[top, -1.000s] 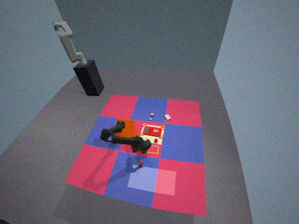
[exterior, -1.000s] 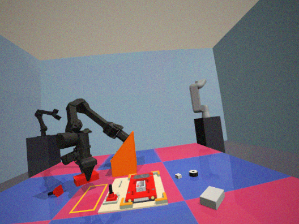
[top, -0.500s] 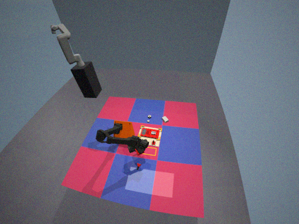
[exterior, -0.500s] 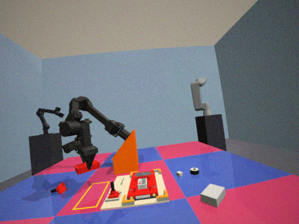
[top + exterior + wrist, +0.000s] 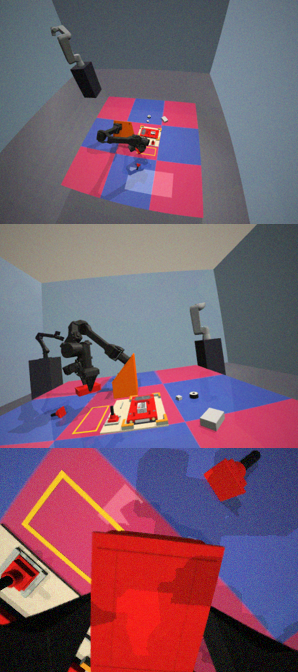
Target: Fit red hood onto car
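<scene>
The red hood (image 5: 80,390) (image 5: 145,608) is held off the table, roof toward the wrist camera, behind the yellow outline in the exterior view. My gripper (image 5: 90,388) is shut on it, one dark finger along each long side in the wrist view. The car chassis (image 5: 146,132) (image 5: 132,413) sits in the jig (image 5: 157,143) (image 5: 162,409), with the grey engine block (image 5: 153,132) (image 5: 141,407) in its middle. The hood is to the left of the jig in the exterior view and apart from it. The deck pegs are too small to tell apart; the hood's corner holes do not show clearly.
An orange wedge (image 5: 124,129) (image 5: 125,382) stands beside the jig. A red piece with a black handle (image 5: 153,142) (image 5: 113,418) (image 5: 19,574) stands on the jig board. Another red piece (image 5: 61,412) (image 5: 226,480) lies on the table. A white block (image 5: 165,119) (image 5: 212,418) lies beyond the jig.
</scene>
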Controlling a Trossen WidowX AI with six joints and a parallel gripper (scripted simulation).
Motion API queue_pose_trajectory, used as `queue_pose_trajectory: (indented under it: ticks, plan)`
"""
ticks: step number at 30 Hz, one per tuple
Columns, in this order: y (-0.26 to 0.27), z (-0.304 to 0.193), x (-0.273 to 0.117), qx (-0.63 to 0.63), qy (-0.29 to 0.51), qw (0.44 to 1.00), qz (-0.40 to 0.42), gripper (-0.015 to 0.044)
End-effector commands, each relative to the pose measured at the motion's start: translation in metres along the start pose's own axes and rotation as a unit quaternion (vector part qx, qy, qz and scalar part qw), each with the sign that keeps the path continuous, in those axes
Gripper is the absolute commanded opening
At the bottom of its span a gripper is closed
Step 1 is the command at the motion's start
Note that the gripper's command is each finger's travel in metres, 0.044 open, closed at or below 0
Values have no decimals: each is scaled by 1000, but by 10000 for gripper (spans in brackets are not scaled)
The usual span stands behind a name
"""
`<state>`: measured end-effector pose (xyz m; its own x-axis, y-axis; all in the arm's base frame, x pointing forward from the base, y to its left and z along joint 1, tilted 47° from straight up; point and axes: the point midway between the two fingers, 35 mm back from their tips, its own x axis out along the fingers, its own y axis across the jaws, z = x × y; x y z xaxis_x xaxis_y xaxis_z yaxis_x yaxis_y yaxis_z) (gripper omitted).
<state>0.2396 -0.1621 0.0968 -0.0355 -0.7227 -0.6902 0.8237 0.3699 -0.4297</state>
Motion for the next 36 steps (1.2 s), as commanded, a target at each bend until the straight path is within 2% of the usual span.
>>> queue_pose_trajectory:
  ticks: [1, 36]
  plan:
    - [11, 1, -2, -18, 0, 1000, 4, 0]
    - [113, -33, -7, -198, 8, 980, 17, 0]
